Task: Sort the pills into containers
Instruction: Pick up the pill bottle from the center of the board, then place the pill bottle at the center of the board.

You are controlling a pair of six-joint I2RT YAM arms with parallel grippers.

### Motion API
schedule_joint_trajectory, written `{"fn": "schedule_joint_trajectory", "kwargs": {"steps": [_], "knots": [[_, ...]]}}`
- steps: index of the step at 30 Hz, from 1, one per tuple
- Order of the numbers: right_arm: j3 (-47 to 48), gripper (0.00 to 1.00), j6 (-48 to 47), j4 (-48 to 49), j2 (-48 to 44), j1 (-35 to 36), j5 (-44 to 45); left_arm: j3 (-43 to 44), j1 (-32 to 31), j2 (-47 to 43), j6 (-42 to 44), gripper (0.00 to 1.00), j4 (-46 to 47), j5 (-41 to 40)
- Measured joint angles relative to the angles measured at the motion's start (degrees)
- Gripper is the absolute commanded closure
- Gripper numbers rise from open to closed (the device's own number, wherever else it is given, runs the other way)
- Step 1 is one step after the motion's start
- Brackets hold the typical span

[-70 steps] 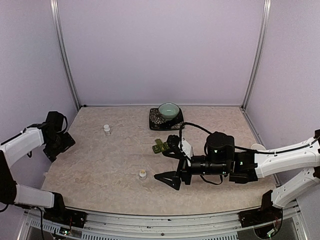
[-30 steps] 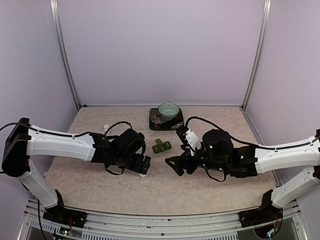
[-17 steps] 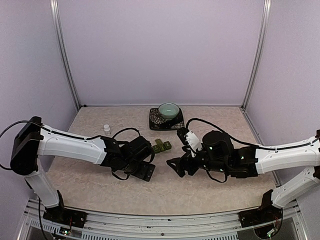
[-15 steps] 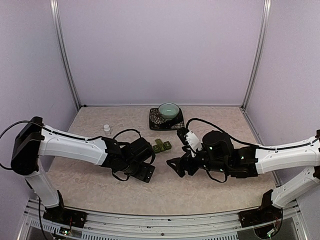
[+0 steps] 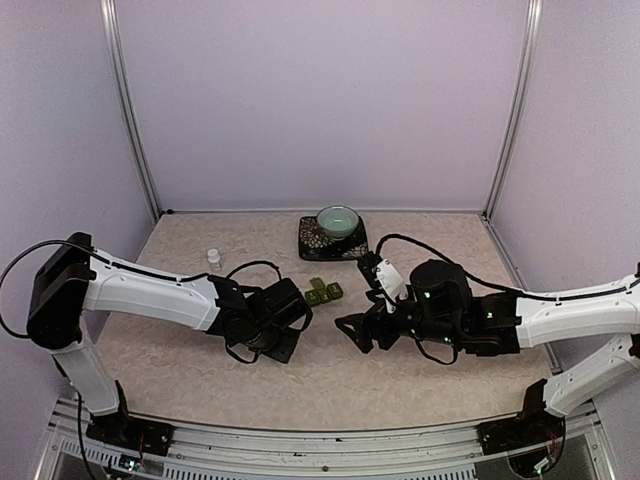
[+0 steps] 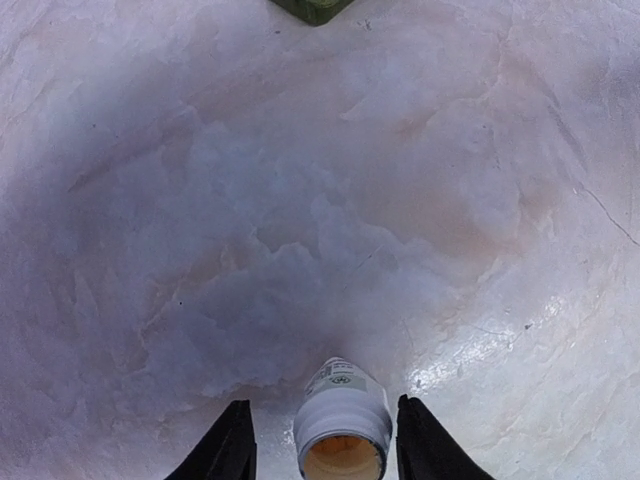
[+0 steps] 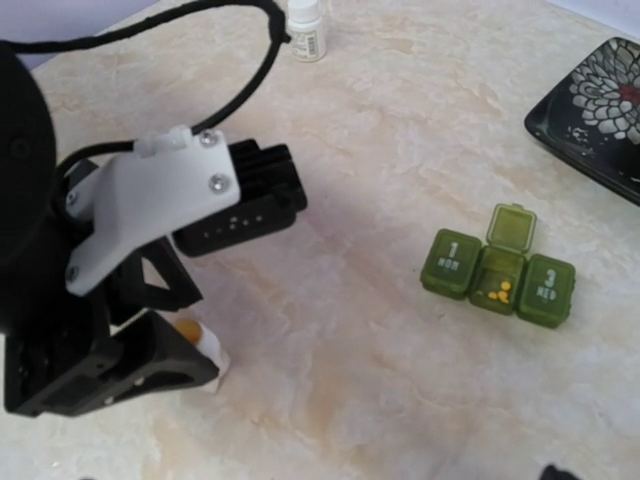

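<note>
Nearest the front edge of the table (image 5: pixel 200 370), a matt, beige surface veined like marble, the left gripper (image 6: pixel 322 402) pointed down with its black wedge-shaped fingers spread around a small white pill bottle (image 6: pixel 343 430). The bottle was cylindrical, uncapped and upright, with an amber inside. One finger was almost touching it and a narrow gap showed on the other side. To its right, apart from it, the right gripper (image 5: pixel 350 330) hung with its jaws spread and nothing between them.

Beyond a bare stretch of marbled surface, near the table's middle, lay the containers (image 7: pixel 497 270), a translucent dark green plastic strip of three square compartments. The end lids were numbered and shut. The middle lid was tipped back over small yellow pills (image 7: pixel 495 293).

Farther off towards the left edge stood a capped white bottle (image 5: pixel 213 258), well apart from everything else. Against the far edge, a glossy teal bowl (image 5: pixel 338 220) sat on a black square plate (image 7: pixel 590 110) with a white floral pattern.
</note>
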Motion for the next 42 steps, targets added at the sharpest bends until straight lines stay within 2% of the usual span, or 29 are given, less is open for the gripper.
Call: {"fn": "schedule_joint_trajectory", "kwargs": {"steps": [4,6,16,19,28,36,42], "knots": [[-0.02,0.06,-0.02,0.0,-0.11,-0.26,0.0,-0.02,0.0,0.0,-0.2,0.7,-0.07,-0.09],[-0.02,0.06,-0.02,0.0,-0.11,-0.35,0.0,0.0,0.0,0.0,-0.26,0.73,-0.22,-0.48],[-0.04,0.06,-0.04,-0.02,-0.17,-0.35,-0.04,0.07,2.32,-0.17,-0.52,0.73,-1.18,-2.58],[-0.04,0.05,-0.07,-0.04,-0.26,-0.37,-0.02,-1.01,7.76,-2.19,-0.24,0.73,-1.22,-2.78],[-0.33,0.06,-0.13,-0.24,-1.22,-0.37,-0.07,-3.56,29.64,-10.64,4.15,0.73,-0.94,-2.62],[-0.55,0.06,-0.24,-0.44,-2.19,-0.37,-0.39,-3.21,45.59,-8.96,7.56,0.73,0.94,-0.87],[-0.59,0.06,-0.24,-0.44,-2.54,-0.42,-1.09,0.9,51.15,-3.48,7.3,0.73,1.79,-0.59]]}}
